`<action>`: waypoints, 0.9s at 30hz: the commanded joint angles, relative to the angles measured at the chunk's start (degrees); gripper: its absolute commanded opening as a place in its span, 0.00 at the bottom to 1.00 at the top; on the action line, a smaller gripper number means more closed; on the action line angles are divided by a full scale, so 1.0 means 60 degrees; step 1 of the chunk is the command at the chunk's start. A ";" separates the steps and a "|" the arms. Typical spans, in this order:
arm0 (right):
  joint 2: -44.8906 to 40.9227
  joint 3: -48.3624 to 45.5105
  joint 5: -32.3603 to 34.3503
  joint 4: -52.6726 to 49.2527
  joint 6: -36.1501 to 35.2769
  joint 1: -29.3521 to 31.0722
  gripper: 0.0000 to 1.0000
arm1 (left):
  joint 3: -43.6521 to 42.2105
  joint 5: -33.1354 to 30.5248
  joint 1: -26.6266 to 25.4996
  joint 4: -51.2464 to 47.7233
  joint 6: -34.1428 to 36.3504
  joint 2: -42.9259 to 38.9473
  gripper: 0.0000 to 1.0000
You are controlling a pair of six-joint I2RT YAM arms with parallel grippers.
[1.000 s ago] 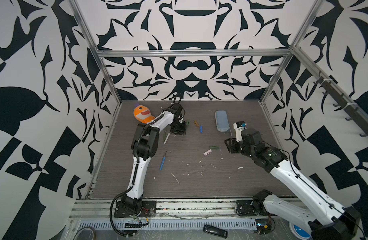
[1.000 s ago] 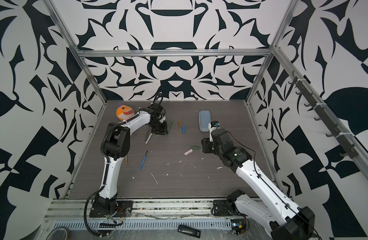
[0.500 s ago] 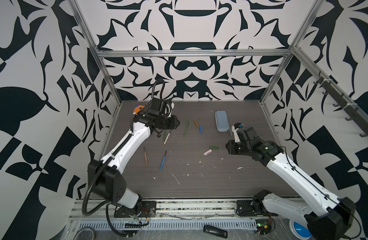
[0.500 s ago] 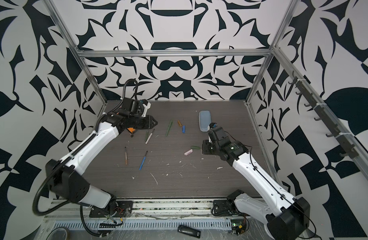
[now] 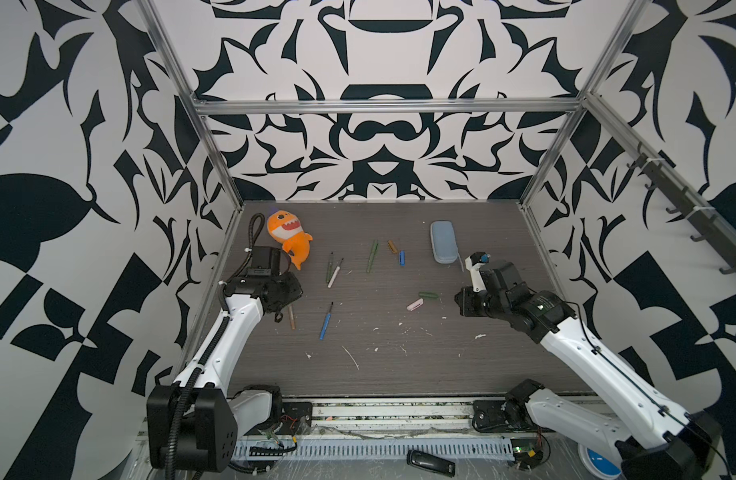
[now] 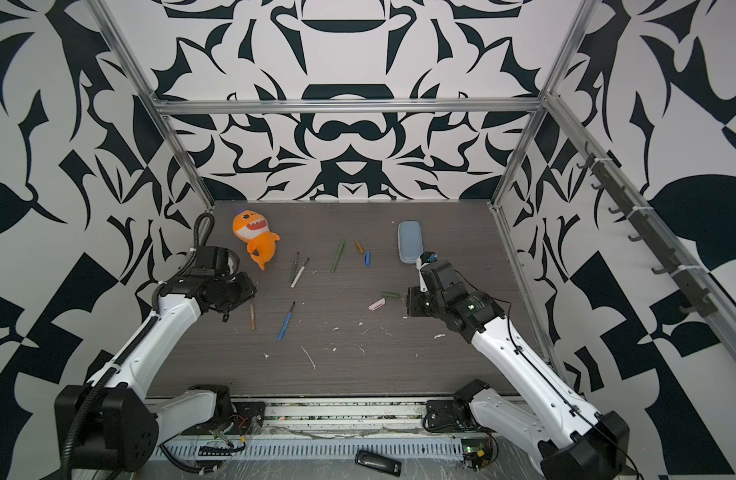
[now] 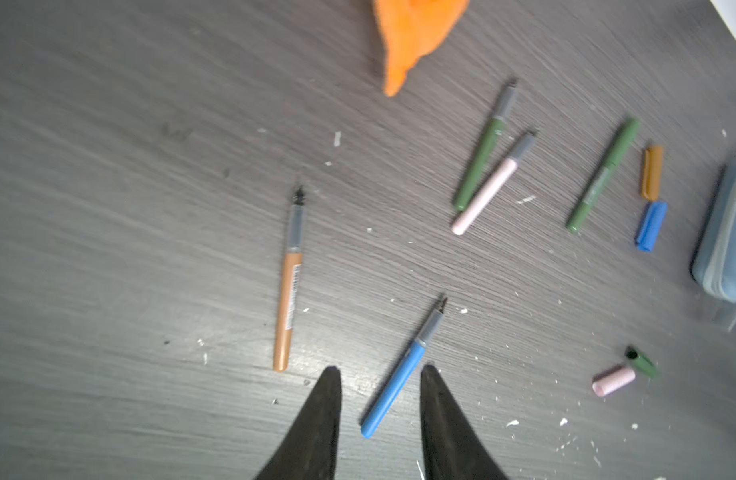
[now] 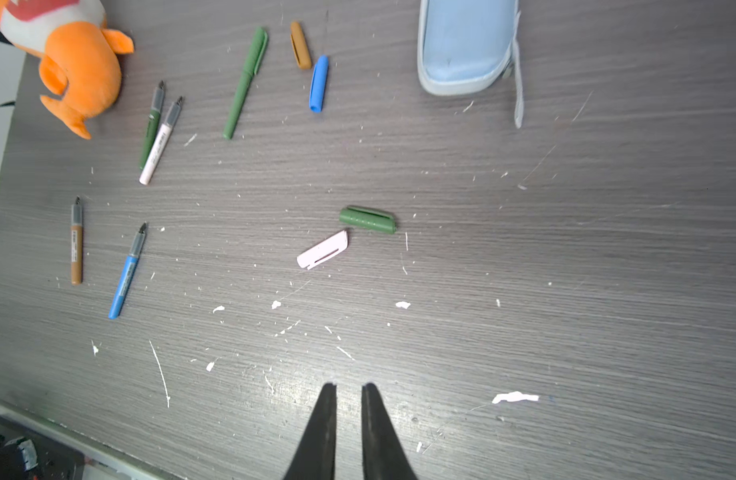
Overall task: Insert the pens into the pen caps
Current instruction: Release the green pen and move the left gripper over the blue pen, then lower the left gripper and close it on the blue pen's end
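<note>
Left wrist view is showing the left fingers (image 7: 316,428) standing apart and empty, framing the blue pen (image 7: 399,374) that is lying flat on the surface (image 7: 108,249). Both top views are hiding that gap. Right fingers (image 8: 320,436) are sitting slightly apart, gripping nothing and hovering near the pink cap (image 8: 322,249) and green cap (image 8: 368,219), which are lying just beside each other.

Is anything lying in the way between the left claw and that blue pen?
Nothing visible. In the left wrist view the blue pen lies on bare table, its rear end showing between the open fingers of the left claw. The orange-brown pen lies to one side, apart.
</note>
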 commanded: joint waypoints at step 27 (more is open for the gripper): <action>-0.0480 -0.0791 -0.1068 0.1152 0.0012 -0.0026 0.15 | 0.0662 -0.0042 -0.2792 -0.2254 0.1124 0.1978 0.32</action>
